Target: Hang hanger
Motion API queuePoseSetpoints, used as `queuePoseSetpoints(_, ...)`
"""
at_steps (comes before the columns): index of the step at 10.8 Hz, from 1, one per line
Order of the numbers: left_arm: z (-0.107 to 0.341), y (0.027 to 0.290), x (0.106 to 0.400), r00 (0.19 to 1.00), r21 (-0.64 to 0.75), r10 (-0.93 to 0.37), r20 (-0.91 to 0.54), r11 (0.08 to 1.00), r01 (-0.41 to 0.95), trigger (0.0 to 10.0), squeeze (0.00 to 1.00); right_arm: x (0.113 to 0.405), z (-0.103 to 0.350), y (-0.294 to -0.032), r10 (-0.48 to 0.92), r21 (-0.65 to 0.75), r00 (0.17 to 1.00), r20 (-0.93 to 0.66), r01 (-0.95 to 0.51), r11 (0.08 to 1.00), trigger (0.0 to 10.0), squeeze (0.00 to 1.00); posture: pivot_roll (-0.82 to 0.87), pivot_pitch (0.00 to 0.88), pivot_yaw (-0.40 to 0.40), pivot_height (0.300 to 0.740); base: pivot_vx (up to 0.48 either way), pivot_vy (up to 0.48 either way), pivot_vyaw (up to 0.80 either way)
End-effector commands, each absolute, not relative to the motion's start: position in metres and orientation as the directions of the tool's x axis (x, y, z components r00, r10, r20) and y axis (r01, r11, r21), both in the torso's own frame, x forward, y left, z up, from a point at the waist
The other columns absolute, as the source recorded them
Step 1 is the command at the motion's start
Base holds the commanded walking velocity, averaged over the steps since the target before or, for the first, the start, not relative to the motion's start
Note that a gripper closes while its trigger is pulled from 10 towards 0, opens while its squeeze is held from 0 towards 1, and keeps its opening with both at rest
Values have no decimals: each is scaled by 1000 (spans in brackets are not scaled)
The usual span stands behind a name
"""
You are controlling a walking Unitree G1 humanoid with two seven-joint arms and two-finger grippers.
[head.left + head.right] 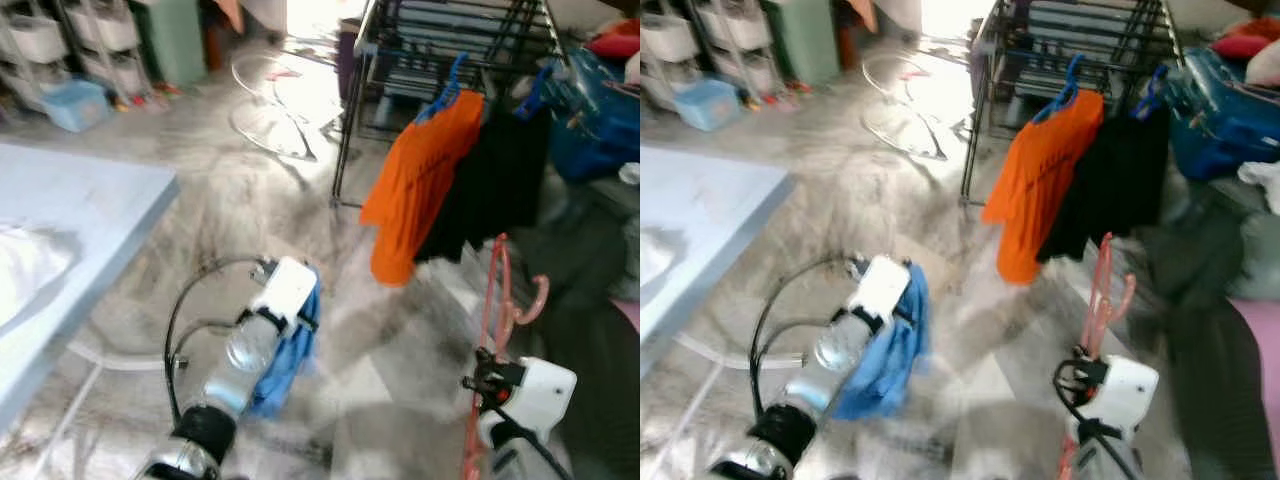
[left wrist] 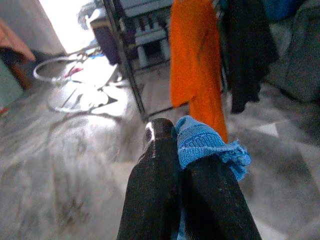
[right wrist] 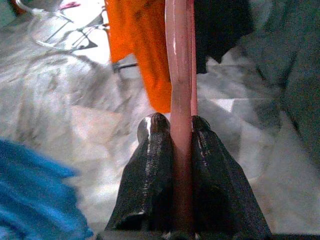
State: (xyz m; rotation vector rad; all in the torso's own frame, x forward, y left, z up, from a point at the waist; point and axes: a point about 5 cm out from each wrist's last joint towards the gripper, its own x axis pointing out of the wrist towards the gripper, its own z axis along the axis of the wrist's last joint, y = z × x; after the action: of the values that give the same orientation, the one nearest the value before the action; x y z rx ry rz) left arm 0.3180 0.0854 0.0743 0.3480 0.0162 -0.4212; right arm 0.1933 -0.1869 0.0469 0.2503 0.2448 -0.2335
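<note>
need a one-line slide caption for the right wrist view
Right claw shut on a pink hanger, pointed toward the orange shirt and black garment hanging ahead.

- The left arm [image 1: 235,365] reaches forward and low, its silver forearm angled up toward the white wrist block, with black cables looping beside it.
- The left gripper [image 2: 182,145] points ahead over the floor; its two black fingers [image 2: 152,185] are pressed together, pinching a blue cloth [image 2: 202,145] that bunches at their tips and hangs under the wrist.
- The right arm [image 1: 525,400] sits low on the robot's right, white wrist housing tilted upward.
- The right gripper [image 3: 175,125] has its fingers [image 3: 150,170] clamped on either side of a pink hanger [image 3: 179,75], which stands upright from between them.
</note>
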Motion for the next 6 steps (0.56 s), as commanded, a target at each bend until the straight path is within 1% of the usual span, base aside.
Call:
queuePoseSetpoints(1, 81, 86, 320, 908, 332, -414, -56, 850, 408, 10000, 0, 196, 53, -185, -194, 214, 952, -237, 246, 945, 10000, 0, 74, 99, -72, 740, 0, 0, 0)
queuePoseSetpoints(2, 84, 83, 320, 884, 313, -466, -49, 833, 456, 10000, 0, 196, 52, -185, -192, 214, 952, -237, 244, 946, 10000, 0, 74, 99, -72, 740, 0, 0, 0)
queuePoseSetpoints(3, 92, 79, 321, 834, 315, -551, -27, 787, 530, 10000, 0, 194, 51, -187, -189, 184, 951, -243, 237, 954, 10000, 0, 73, 99, -76, 740, 0, 0, 0)
queuePoseSetpoints(4, 95, 78, 324, 815, 299, -578, -27, 774, 559, 10000, 0, 194, 51, -188, -193, 177, 950, -247, 240, 954, 10000, 0, 74, 98, -78, 740, 0, 0, 0)
queuePoseSetpoints(6, 107, 76, 333, 802, 351, -597, -6, 750, 561, 10000, 0, 194, 51, -190, -186, 156, 952, -242, 228, 961, 10000, 0, 78, 99, -77, 740, 0, 0, 0)
